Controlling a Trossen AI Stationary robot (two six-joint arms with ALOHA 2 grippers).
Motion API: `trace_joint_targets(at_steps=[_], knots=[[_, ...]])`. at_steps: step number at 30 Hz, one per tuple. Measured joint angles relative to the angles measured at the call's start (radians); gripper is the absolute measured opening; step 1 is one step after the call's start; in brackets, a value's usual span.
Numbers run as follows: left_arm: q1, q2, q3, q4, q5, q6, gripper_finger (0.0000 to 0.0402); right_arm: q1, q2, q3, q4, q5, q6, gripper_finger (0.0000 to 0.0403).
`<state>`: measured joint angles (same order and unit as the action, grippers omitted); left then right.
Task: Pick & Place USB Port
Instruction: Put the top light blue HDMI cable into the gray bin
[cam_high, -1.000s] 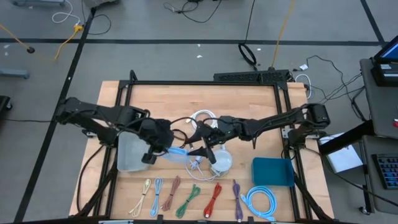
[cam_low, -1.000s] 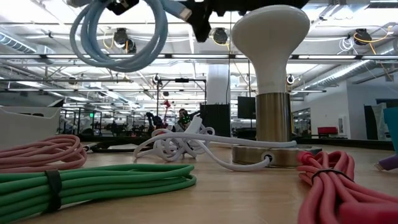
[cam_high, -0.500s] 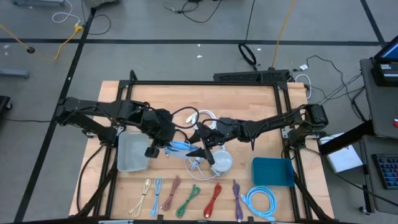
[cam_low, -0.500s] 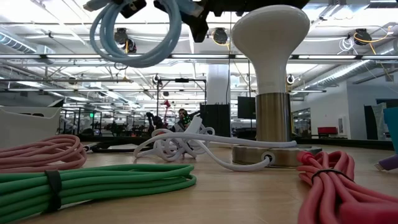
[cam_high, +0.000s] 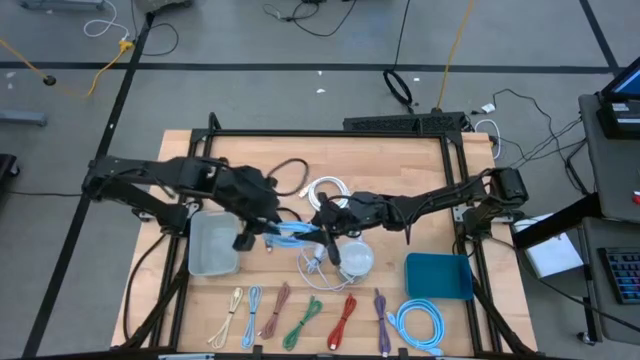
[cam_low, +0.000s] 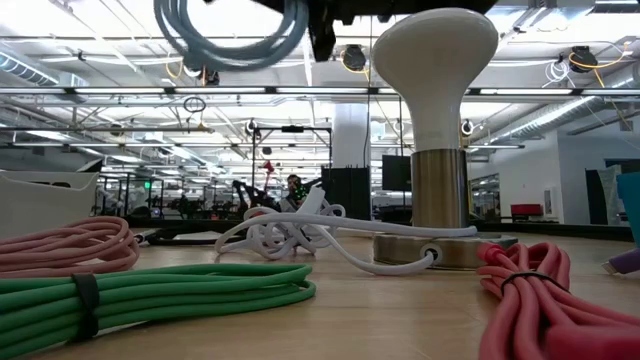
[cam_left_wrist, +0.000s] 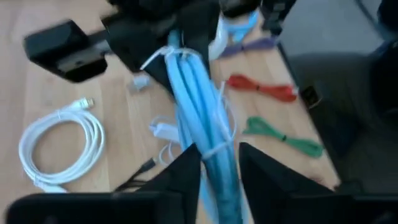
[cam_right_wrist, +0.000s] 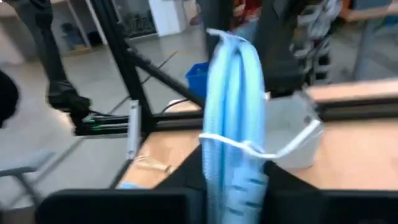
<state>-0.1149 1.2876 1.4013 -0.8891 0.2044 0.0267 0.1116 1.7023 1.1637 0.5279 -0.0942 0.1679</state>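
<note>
Clear bin (cam_high: 212, 246) beside the jaws; teal tray (cam_high: 438, 276) well apart; white lamp (cam_low: 436, 120) just below; green cable (cam_low: 160, 292), red cable (cam_low: 545, 300) near bench (cam_high: 400, 180) edge.

The low view crops the blue cable (cam_low: 232, 35) at its top edge; the claws holding it are hidden above.
</note>
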Motion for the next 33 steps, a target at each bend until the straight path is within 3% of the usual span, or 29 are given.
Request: trace_joint_targets(at_steps=[6, 9, 12, 14, 17, 20, 22, 25, 29, 33], knots=[[-0.116, -0.157, 0.06, -0.095, -0.17, -0.087, 0.0139, 0.021, -0.018, -0.001, 0.081, 0.161, -0.077, 0.0035], [-0.226, -0.269, 0.061, -0.13, -0.352, -0.141, 0.014, 0.023, -0.034, -0.001, 0.172, 0.214, -0.124, 0.0035], [-0.38, -0.377, -0.016, -0.091, -0.626, -0.187, 0.0141, 0.038, -0.053, -0.001, 0.284, 0.246, -0.18, 0.0034], [-0.485, -0.445, -0.121, 0.008, -0.852, -0.186, 0.0141, 0.05, -0.057, -0.001, 0.37, 0.244, -0.219, 0.0034], [-0.615, -0.526, -0.362, 0.297, -1.17, -0.073, 0.0142, 0.068, -0.059, -0.001, 0.446, 0.231, -0.273, 0.0034], [-0.657, -0.563, -0.618, 0.757, -1.333, 0.181, 0.0138, 0.08, -0.064, -0.001, 0.454, 0.256, -0.321, 0.0034], [-0.631, -0.562, -0.765, 1.103, -1.275, 0.375, 0.0125, 0.078, -0.079, -0.001, 0.41, 0.255, -0.326, 0.0034], [-0.58, -0.583, -0.904, 1.458, -1.02, 0.534, 0.0097, 0.078, -0.097, -0.002, 0.361, 0.238, -0.327, 0.0034], [-0.482, -0.644, -0.987, 1.554, -0.759, 0.585, 0.0064, 0.091, -0.114, -0.002, 0.35, 0.192, -0.315, 0.0034], [-0.316, -0.636, -1.006, 1.547, -0.492, 0.498, 0.0068, 0.102, -0.151, 0.0, 0.36, 0.167, -0.315, 0.0034]])
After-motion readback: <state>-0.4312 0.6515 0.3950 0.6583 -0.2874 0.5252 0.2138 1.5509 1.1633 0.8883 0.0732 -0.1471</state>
